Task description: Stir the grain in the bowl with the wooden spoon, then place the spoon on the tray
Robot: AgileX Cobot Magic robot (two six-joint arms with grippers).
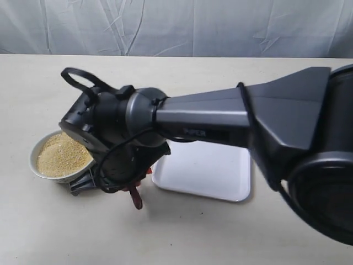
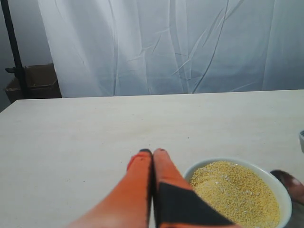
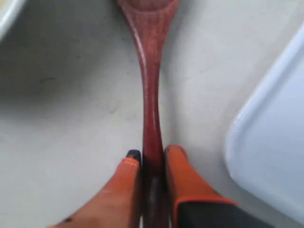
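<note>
Between bowl (image 1: 32,164) and tray (image 1: 220,187), right pincer (image 3: 153,153) clamped on wooden spoon (image 3: 148,71) — left pincer (image 2: 152,152) pressed together, empty, held high, away from bowl

The pale beige table (image 1: 182,237) carries two things directly: a white bowl (image 1: 33,165) (filled with golden grain (image 1: 62,154)) and a flat white tray (image 1: 209,174). The bowl stands well beyond and below the fingers (image 2: 137,175) of the left gripper (image 2: 152,153). The tray lies near the fingers (image 3: 183,175) of the right gripper (image 3: 153,154), off to one side, apart from the bowl.
</note>
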